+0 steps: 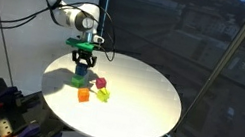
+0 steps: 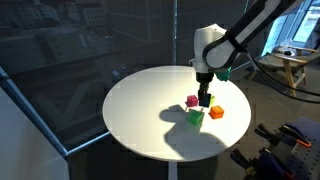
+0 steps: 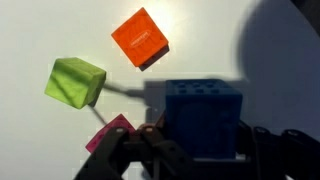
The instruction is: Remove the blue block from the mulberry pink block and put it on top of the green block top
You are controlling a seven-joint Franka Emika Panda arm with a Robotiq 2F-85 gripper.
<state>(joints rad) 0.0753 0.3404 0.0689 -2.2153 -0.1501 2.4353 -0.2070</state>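
In an exterior view my gripper (image 1: 83,69) hangs over the round white table (image 1: 148,98), fingers pointing straight down. The dark thing between them is too small here to make out. The mulberry pink block (image 1: 101,82) sits just beside me, the lime block (image 1: 104,95) a little past it toward the camera, and a red-orange block (image 1: 84,95) near both. In an exterior view the green block (image 2: 195,116) lies just below my fingertips in the picture. The pink one (image 2: 192,101) is close at my side with nothing on top of it, and the red-orange one (image 2: 216,112) is off to the other side. The wrist view settles it: the blue block (image 3: 203,118) is clamped between my fingers (image 3: 150,155), drawn in narrow with one on each opposite face. It looms larger than the others, so I judge it lifted clear of the table. From it the lime block (image 3: 75,82) lies up and to the left in this view, with the pink block (image 3: 112,133) between us, low down. I must set the blue block down on the green one. All five are small flat-faced cubes with crisp edges and no long axis, each one plain colour; wood or plastic I cannot tell. The lime one stands askew to my grip.
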